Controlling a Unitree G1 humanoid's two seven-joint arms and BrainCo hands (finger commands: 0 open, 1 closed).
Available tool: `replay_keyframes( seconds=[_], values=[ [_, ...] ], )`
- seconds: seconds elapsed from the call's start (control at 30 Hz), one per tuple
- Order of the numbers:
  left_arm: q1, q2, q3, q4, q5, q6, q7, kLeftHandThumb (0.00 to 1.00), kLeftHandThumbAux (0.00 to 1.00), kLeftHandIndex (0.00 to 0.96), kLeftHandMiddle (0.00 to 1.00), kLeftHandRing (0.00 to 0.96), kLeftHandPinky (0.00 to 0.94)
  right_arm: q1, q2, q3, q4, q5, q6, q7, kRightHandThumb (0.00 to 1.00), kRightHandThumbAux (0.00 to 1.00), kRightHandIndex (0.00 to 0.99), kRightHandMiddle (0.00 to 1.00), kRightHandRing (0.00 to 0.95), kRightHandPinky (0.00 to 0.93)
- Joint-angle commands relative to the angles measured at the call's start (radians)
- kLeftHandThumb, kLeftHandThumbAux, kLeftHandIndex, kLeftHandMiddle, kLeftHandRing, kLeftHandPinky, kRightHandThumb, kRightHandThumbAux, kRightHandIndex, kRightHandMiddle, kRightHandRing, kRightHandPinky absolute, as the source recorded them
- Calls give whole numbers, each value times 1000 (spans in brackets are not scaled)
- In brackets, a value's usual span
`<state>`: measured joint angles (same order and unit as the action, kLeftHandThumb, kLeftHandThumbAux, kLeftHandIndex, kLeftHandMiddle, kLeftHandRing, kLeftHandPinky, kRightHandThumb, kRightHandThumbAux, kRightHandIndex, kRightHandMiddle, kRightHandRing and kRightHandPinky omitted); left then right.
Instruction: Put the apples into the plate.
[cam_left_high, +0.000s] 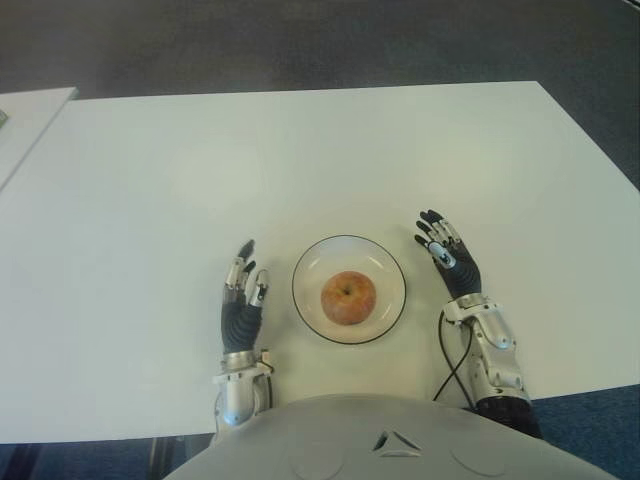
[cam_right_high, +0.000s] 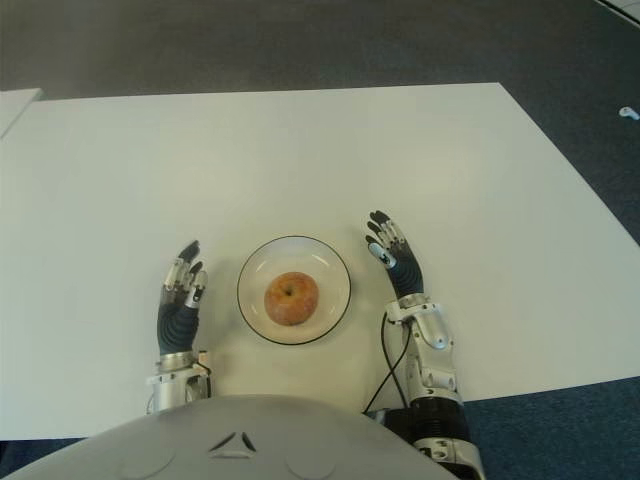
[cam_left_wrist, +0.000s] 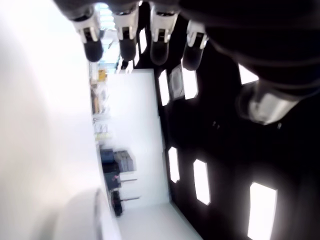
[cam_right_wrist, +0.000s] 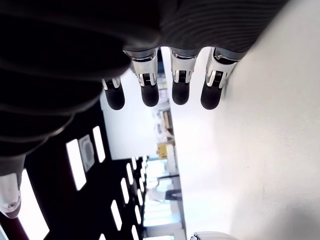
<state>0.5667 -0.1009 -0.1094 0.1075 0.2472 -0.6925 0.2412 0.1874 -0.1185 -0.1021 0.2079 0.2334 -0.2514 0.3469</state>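
One reddish-yellow apple (cam_left_high: 348, 297) sits in the middle of a round white plate (cam_left_high: 388, 265) near the table's front edge. My left hand (cam_left_high: 242, 290) shows just left of the plate, fingers stretched out and holding nothing. My right hand (cam_left_high: 446, 252) shows just right of the plate, also spread flat and empty. In the left wrist view the fingertips (cam_left_wrist: 126, 46) extend straight with nothing between them. The right wrist view shows its fingertips (cam_right_wrist: 150, 92) straight as well. No other apple is in view.
The white table (cam_left_high: 320, 160) stretches wide behind the plate. A second pale surface (cam_left_high: 25, 115) shows at the far left corner. Dark carpet lies beyond the table's back edge. A black cable (cam_left_high: 448, 360) runs by my right forearm.
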Motion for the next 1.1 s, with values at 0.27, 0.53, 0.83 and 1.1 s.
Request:
replay_keyframes(
  seconds=[0.27,0.53,0.83,1.1],
  values=[
    [132,-53,-106,-242,53,320,53,47,390,17,23,12,35,71,-12,11,26,-1,0,53,116,591,26,5,0,0],
    [166,-17,-144,-320,52,435,50,57,403,0,12,12,51,108,-16,25,-20,-5,26,57,110,625,3,0,0,0],
    [208,26,-166,-379,19,520,5,52,404,0,19,15,45,148,-15,44,-84,-26,52,23,139,613,0,0,0,0],
    [228,59,-183,-413,-2,581,-25,58,412,0,10,9,16,179,-22,64,-142,-32,86,3,130,613,0,0,0,0]
  ],
)
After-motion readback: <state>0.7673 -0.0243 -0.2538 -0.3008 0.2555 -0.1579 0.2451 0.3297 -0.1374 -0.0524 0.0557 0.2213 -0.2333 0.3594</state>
